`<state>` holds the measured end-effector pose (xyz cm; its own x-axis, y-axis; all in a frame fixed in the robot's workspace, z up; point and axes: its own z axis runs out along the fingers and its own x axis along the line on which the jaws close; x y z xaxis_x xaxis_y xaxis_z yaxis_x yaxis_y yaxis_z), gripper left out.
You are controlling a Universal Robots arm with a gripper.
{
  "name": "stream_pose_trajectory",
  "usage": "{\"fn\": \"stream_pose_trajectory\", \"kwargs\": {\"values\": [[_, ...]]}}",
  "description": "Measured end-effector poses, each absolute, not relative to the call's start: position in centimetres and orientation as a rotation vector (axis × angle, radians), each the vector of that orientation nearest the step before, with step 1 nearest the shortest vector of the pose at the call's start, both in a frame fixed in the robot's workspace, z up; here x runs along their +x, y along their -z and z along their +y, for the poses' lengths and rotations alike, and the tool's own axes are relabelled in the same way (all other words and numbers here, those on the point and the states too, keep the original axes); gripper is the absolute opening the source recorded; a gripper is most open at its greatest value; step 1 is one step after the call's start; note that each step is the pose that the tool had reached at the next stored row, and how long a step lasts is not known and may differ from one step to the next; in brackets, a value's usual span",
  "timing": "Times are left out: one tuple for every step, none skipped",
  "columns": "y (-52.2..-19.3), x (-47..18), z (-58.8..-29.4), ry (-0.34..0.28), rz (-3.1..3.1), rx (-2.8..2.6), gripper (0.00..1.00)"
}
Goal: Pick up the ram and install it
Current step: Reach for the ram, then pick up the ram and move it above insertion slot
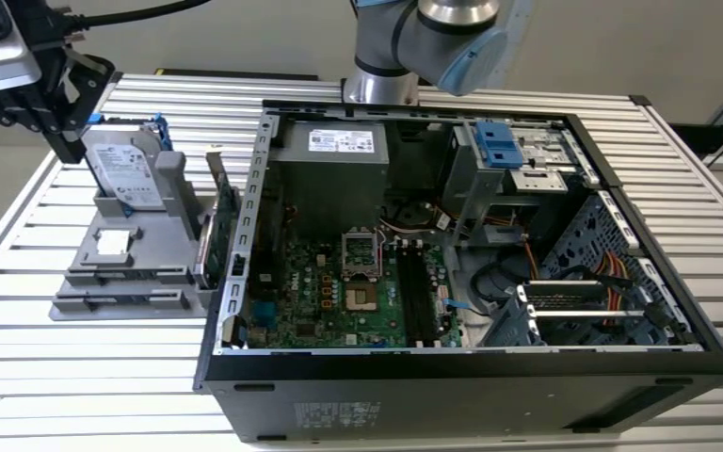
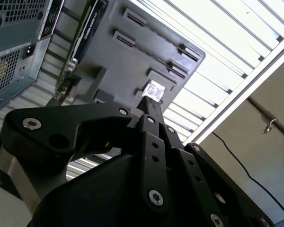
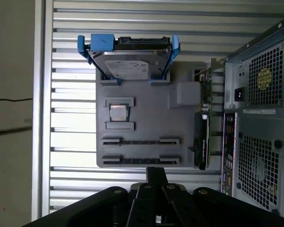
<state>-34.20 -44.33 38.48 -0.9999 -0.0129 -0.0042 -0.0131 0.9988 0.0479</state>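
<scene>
Gripper [image 3: 156, 169]: pressed together, above the gray parts holder [image 3: 151, 118].
Ram [image 1: 409, 294]: apparently the thin sticks seated in the holder's two long slots; too small to confirm.
Computer case [image 1: 462, 367]: open, just beside the holder.
Hard drive [image 3: 128, 66]: standing at one end of the holder.
Expansion card [image 3: 202, 142]: on the holder's edge nearest the case.

1. Ribbed bare metal slats, satin sheen: table [image 1: 86, 377].
2. Smooth matt grey plastic: holder tray [image 3: 146, 109].
3. Silvery metal shell, paper label, glossy blue plastic handles: hard drive [image 3: 128, 66].
4. Matt black outer panel, grey perforated sheet metal at rear: computer case [image 1: 462, 400].
5. Green, semi-gloss: motherboard [image 1: 317, 301].
6. Matt black, shiny screw heads: gripper [image 3: 156, 171].
</scene>
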Motion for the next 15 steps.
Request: {"fn": "stream_pose_trajectory", "kwargs": {"values": [[-38.48, -34.2, -44.33, -0.075, 3.137, -0.024, 0.0], [-38.47, -34.2, -44.33, -0.075, 3.137, -0.028, 0.0], [-38.47, -34.2, -44.33, -0.075, 3.137, -0.031, 0.0], [-38.47, -34.2, -44.33, -0.075, 3.137, -0.034, 0.0], [-38.48, -34.19, -44.34, -0.075, 3.137, -0.036, 0.0], [-38.47, -34.19, -44.34, -0.075, 3.137, -0.036, 0.0], [-38.48, -34.19, -44.34, -0.075, 3.137, -0.036, 0.0], [-38.47, -34.19, -44.34, -0.075, 3.137, -0.036, 0.0], [-38.47, -34.19, -44.34, -0.075, 3.137, -0.036, 0.0], [-38.48, -34.19, -44.34, -0.075, 3.137, -0.036, 0.0], [-38.48, -34.19, -44.34, -0.075, 3.137, -0.036, 0.0], [-38.47, -34.2, -44.33, -0.075, 3.137, -0.038, 0.0], [-38.48, -34.2, -44.33, -0.075, 3.137, -0.042, 0.0], [-38.48, -34.2, -44.33, -0.075, 3.137, -0.046, 0.0], [-38.47, -34.2, -44.33, -0.075, 3.137, -0.051, 0.0]]}}
